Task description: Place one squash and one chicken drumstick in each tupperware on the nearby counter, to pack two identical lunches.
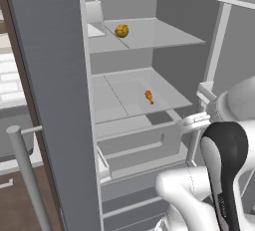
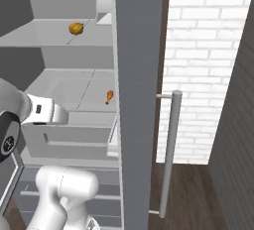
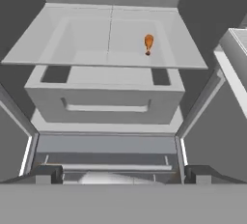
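Pincer (image 3: 123, 175) gapes wide and empty, well short of the chicken drumstick (image 3: 148, 43).

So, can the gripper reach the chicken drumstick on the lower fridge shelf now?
Probably yes. The fridge stands open, the chicken drumstick lies alone on the lower shelf, and the gripper faces it with its jaws wide apart.

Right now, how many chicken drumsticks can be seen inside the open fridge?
1. The chicken drumstick lies on the lower glass shelf, toward its right side, one shelf below the squash. A second one may be hidden elsewhere.
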Tool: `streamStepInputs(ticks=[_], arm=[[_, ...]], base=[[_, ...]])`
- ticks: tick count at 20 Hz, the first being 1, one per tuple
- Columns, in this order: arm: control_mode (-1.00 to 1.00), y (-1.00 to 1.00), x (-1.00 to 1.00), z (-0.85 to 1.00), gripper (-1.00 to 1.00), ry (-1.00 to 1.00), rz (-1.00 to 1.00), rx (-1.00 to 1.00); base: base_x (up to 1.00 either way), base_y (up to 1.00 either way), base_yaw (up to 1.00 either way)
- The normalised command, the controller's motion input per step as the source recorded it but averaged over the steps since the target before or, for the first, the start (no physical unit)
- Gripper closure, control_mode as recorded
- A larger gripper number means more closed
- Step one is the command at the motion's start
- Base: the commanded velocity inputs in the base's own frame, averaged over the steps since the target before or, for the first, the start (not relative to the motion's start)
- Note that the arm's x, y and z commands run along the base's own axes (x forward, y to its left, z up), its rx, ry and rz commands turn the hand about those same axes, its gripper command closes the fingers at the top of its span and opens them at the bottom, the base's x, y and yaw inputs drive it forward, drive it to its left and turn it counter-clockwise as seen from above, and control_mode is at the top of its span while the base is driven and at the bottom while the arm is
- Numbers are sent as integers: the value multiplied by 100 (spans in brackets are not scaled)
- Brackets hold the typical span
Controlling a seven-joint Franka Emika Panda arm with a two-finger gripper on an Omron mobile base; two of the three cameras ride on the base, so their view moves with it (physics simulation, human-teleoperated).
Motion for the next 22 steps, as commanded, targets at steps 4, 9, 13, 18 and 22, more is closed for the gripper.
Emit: streamStepInputs(ticks=[4, 9, 13, 18, 22], arm=[[-100, 1, 24, 96, -100, -23, 9, 10], [-100, 9, 13, 79, -100, -16, 11, 9], [-100, 25, 16, 58, -100, -11, 7, 1], [-100, 33, 29, 39, -100, -4, 2, 0], [-100, 19, 54, 9, -100, -2, 0, 1]], base=[[0, 0, 0], [0, 0, 0], [0, 0, 0], [0, 0, 0], [0, 0, 0]])
